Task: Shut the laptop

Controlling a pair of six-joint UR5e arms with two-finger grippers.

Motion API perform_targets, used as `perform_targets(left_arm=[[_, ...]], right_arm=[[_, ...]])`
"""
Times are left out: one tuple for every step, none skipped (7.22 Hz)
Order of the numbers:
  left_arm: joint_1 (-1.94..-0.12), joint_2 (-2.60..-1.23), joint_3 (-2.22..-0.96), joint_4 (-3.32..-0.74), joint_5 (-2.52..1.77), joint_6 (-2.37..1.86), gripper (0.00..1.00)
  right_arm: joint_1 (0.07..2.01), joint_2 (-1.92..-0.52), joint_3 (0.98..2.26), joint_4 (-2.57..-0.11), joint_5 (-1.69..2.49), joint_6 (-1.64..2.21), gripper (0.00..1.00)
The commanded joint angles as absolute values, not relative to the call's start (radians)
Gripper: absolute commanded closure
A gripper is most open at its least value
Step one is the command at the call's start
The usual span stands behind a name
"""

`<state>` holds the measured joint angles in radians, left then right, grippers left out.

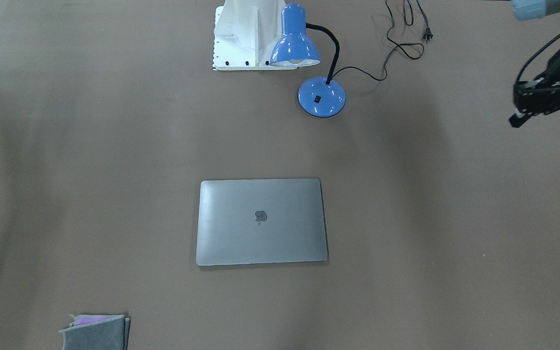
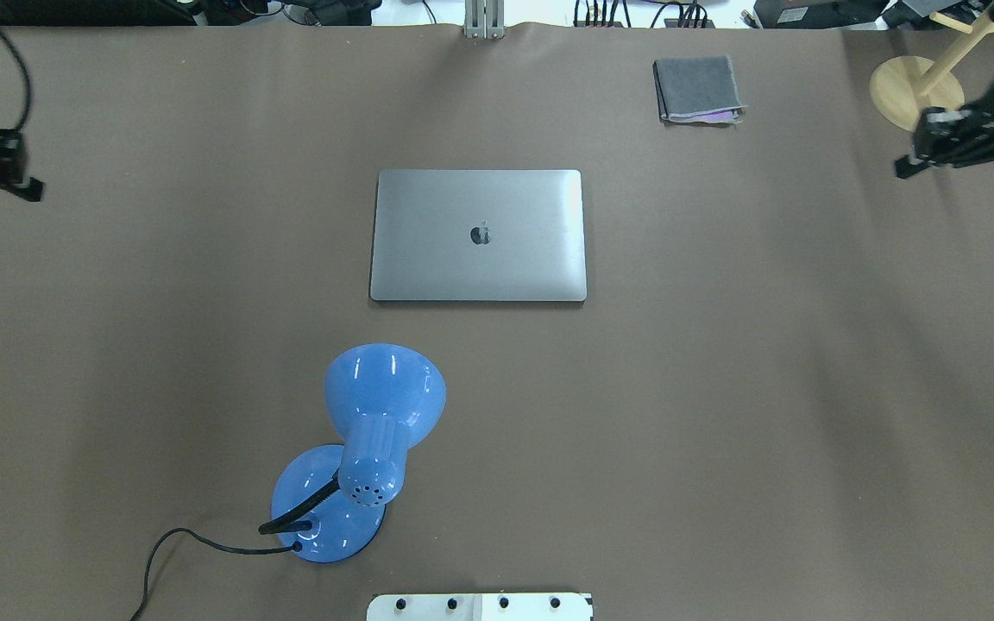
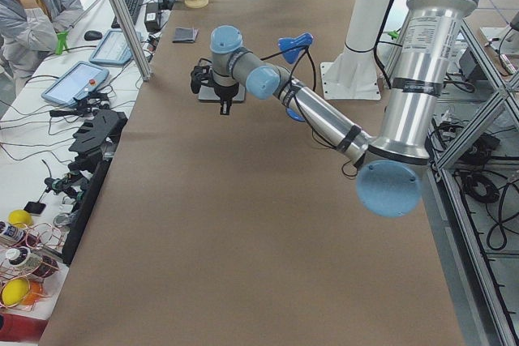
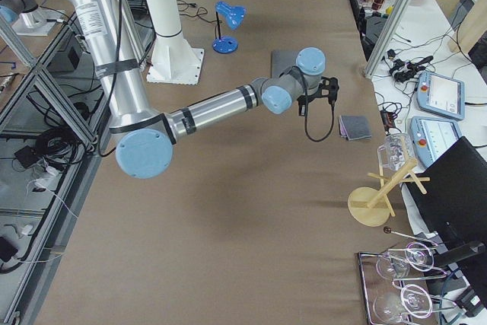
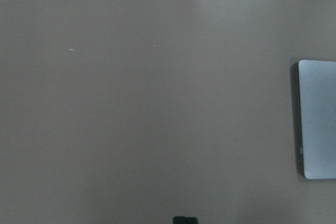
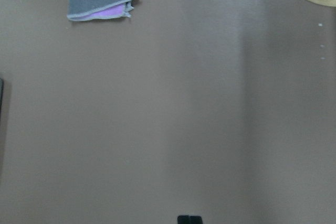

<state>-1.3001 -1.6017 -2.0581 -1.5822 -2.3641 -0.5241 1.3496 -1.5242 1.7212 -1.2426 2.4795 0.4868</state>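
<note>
The space-grey laptop lies flat in the middle of the table with its lid down and the dark apple logo facing up. It also shows in the overhead view and at the right edge of the left wrist view. My left gripper hangs above the table's left end, far from the laptop, and looks shut and empty; it also shows in the front-facing view. My right gripper hangs above the right end, also far from the laptop, and looks shut and empty.
A blue desk lamp stands between the laptop and the robot base, its cord trailing on the table. A folded grey cloth lies at the far right. A wooden stand is at the far right corner.
</note>
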Motion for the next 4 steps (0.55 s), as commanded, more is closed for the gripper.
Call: perform_targets(left_arm=[[-1.461, -1.407, -2.074, -1.580, -2.376, -0.221, 0.03], [-1.512, -1.360, -2.063, -1.580, -2.376, -0.113, 0.02], [-1.532, -1.332, -2.062, -1.578, -2.370, -0.083, 0.02], [-1.534, -1.316, -2.060, -1.578, -2.364, -0.083, 0.02]], right_arm=[[1.484, -1.708, 1.706, -1.255, 2.400, 0.109, 0.01], [1.502, -1.716, 1.695, -1.305, 2.361, 0.018, 0.00], [1.512, -1.697, 1.689, -1.398, 2.356, -0.070, 0.00], [1.534, -1.653, 1.687, -1.495, 2.350, -0.127, 0.00]])
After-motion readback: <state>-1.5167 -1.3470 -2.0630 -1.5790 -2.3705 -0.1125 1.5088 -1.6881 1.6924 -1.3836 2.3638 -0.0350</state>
